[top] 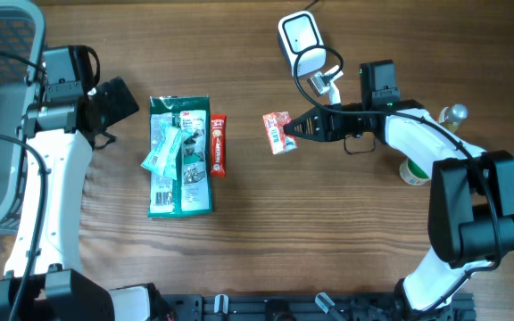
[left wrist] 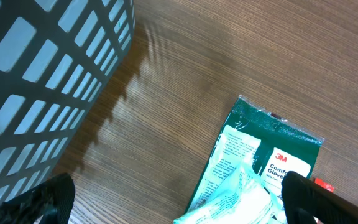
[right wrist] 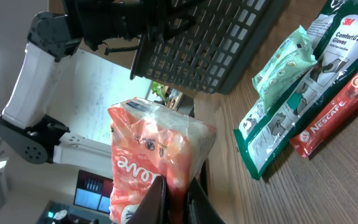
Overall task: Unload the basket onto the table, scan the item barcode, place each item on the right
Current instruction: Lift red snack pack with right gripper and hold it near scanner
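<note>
right gripper [top: 297, 127] clamped on orange packet [top: 278, 132] | left gripper [top: 114, 100] held apart | "3M" gloves [right wrist: 344, 40], "NESCAFE" stick [right wrist: 337, 118] read | scanner [top: 302, 40] seen overhead only

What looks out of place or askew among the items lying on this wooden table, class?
The small pale-green plastic sachet lies tilted across the flat dark-green glove packet, overhanging its left edge. The thin red Nescafe stick beside the packet lies straight. Nothing looks spilled or torn.
</note>
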Robot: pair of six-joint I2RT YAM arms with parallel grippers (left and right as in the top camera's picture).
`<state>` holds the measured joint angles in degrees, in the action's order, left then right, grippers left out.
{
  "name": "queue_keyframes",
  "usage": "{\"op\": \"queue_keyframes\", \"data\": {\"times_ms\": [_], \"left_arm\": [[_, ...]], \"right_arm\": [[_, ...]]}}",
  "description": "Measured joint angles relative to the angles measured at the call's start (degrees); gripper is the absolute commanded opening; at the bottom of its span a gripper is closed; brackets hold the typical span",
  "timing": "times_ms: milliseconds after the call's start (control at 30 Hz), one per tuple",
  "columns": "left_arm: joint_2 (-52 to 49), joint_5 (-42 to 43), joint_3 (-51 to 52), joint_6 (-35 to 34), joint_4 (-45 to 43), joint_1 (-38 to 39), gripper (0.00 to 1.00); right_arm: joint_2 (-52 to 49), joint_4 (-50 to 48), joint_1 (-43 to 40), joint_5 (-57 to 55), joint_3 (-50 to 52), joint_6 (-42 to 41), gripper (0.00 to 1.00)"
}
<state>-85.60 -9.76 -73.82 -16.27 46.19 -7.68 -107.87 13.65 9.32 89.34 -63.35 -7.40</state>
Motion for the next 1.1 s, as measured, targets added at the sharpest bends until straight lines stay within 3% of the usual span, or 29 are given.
{"op": "queue_keyframes", "data": {"times_ms": [633, 933, 1100], "left_arm": [[0.0, 0.0, 0.0, 0.0, 0.0, 0.0, 1.00], [0.0, 0.0, 0.0, 0.0, 0.0, 0.0, 1.00], [0.0, 0.0, 0.0, 0.0, 0.0, 0.0, 1.00]], "right_arm": [[0.9, 0.0, 0.0, 0.0, 0.1, -0.5, 0.04], [21.4, -0.9, 0.0, 0.0, 0.2, -4.2, 0.04], [25.7, -1.0, 0.0, 0.0, 0.2, -6.0, 0.04]]}}
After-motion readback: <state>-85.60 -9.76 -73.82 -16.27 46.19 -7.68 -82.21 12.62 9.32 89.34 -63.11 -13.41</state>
